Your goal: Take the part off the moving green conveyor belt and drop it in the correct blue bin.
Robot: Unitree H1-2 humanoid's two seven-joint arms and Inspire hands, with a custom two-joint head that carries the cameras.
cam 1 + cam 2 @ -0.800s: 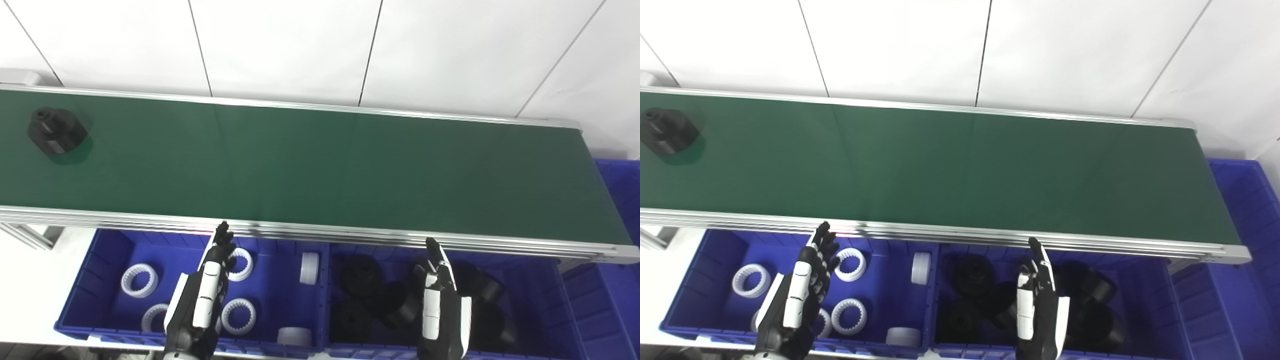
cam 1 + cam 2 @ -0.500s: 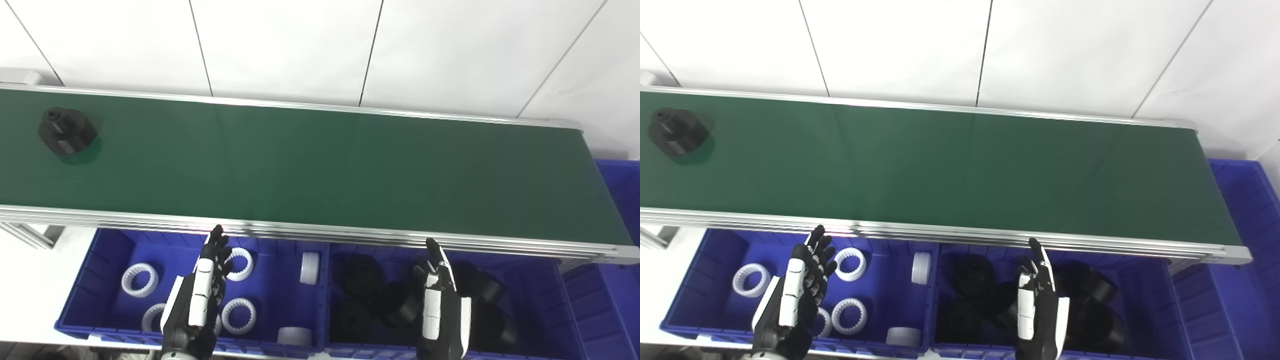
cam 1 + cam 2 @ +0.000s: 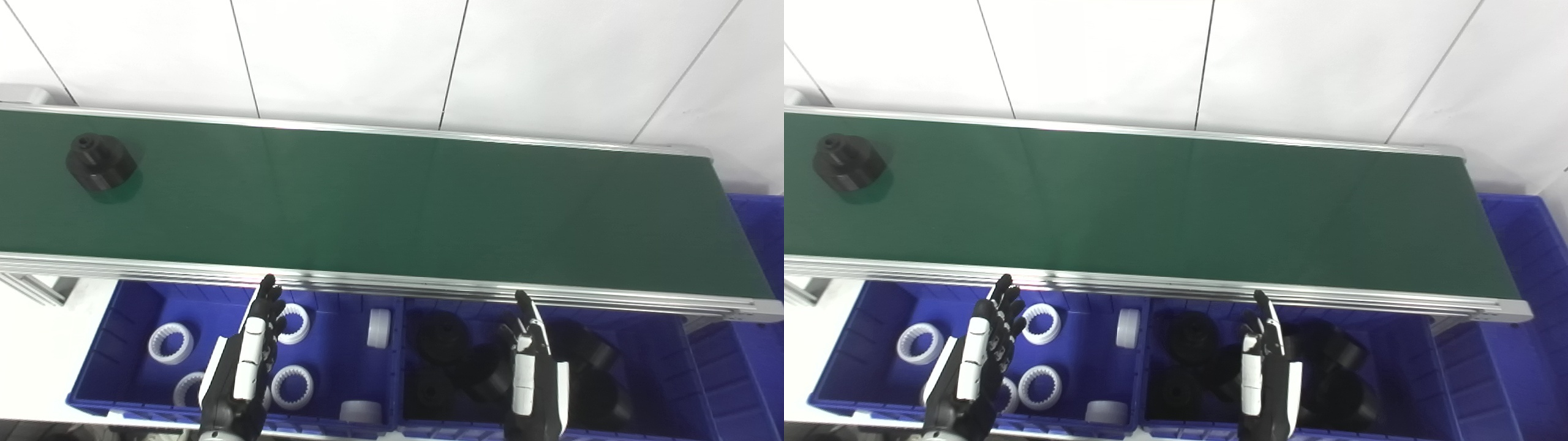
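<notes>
Riding further right along the belt than a moment ago, the black part (image 3: 100,170) is now sitting near the far left end of the long green conveyor belt (image 3: 392,202), well apart from both hands. I am seeing the belt stretching across the whole view, with two blue bins below its near edge: the left bin (image 3: 131,306) is holding white toothed rings (image 3: 171,343), the right bin (image 3: 674,355) black parts like the one approaching. I am keeping the left hand (image 3: 242,367) and right hand (image 3: 533,380) hovering over those bins, fingers spread and holding nothing, probably waiting until the part is coming within reach.
</notes>
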